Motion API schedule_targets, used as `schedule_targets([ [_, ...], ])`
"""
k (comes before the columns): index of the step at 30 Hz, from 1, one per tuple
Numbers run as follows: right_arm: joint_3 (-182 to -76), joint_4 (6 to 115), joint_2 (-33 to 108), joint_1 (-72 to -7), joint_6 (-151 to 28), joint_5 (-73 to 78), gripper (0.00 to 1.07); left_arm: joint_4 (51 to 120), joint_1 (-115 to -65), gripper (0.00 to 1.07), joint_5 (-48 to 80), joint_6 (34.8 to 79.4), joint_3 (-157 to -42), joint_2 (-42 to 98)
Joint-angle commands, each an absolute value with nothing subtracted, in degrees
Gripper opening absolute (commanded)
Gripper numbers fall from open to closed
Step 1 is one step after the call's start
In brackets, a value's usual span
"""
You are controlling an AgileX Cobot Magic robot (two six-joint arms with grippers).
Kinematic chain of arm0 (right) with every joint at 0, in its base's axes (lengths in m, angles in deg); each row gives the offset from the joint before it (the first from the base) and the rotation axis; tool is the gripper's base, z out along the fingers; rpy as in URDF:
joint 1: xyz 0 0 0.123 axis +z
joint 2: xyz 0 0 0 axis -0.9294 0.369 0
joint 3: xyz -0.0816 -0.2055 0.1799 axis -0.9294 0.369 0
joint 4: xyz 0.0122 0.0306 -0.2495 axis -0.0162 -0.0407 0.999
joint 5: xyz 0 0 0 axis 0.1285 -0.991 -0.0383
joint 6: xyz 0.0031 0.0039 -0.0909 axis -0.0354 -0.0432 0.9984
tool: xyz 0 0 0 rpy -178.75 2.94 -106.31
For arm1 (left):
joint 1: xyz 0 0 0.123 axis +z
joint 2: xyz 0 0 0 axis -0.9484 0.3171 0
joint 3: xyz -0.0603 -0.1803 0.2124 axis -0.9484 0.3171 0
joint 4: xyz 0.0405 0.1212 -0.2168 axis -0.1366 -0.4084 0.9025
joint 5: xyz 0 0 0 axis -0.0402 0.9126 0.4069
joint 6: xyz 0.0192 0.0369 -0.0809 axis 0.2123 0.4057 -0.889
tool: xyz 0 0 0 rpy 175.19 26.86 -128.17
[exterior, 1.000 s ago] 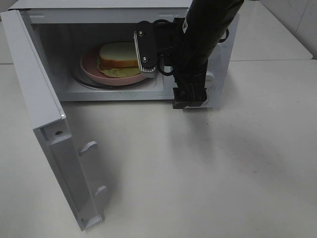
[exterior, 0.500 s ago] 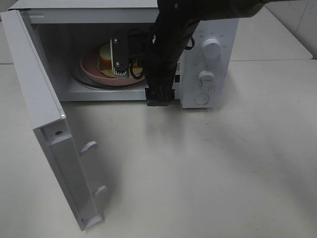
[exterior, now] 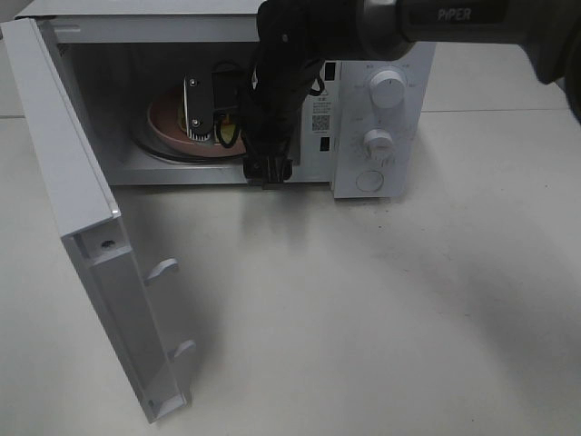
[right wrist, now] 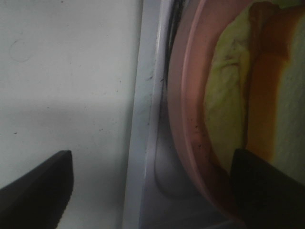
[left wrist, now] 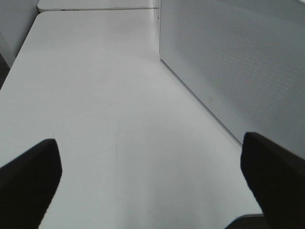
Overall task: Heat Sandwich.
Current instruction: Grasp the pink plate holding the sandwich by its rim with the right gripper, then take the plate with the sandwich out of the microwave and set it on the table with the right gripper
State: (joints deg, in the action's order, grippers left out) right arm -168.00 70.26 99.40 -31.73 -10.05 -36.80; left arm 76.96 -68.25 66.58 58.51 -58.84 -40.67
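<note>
The right jaws stand wide apart and hold nothing; their dark fingertips (right wrist: 33, 191) sit on either side of the rim of the round pink plate (right wrist: 188, 119), one over the white surface (right wrist: 62, 71) in front of the oven, the other over the plate itself. The small layered sandwich (right wrist: 228, 95), yellowish-green with an orange-tan bread edge, lies on this plate inside the open white microwave oven (exterior: 381, 54). The left jaws are also fully open and empty, above bare surface just beside the oven's perforated side wall (left wrist: 238, 62). I think the main danger is at the plate rim: if the jaws close or pull sideways here, they may tilt the plate or drag it off its place, and the sandwich could slide. The inner fingertip could also press into the soft bread. The black right arm (exterior: 281, 82) fills the opening, so the hinged white door (exterior: 82, 227) cannot be swung while it is inside. The right wrist view shows the rim between the fingertips and the sandwich layers, which the high camera cannot see because the arm covers them. The high camera alone shows the open door, the two round knobs (exterior: 388, 91) and the arm's reach
</note>
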Motion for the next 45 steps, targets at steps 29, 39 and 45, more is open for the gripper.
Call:
schedule_targets([
  [29, -180.0, 68.5, 110.3, -30.9, -13.1, -40.4, 0.07, 77.1, -68.6, 0.98, 65.8, 58.4, -58.8, -41.6],
  [39, -180.0, 67.2, 110.0, -30.9, -13.0, -41.8, 0.0, 77.1, -68.6, 0.98, 65.8, 58.4, -58.8, -41.6],
  [45, -180.0, 67.1, 109.9, -30.9, -13.0, -42.7, 0.0, 77.1, -68.6, 0.98, 65.8, 58.4, -58.8, -41.6],
])
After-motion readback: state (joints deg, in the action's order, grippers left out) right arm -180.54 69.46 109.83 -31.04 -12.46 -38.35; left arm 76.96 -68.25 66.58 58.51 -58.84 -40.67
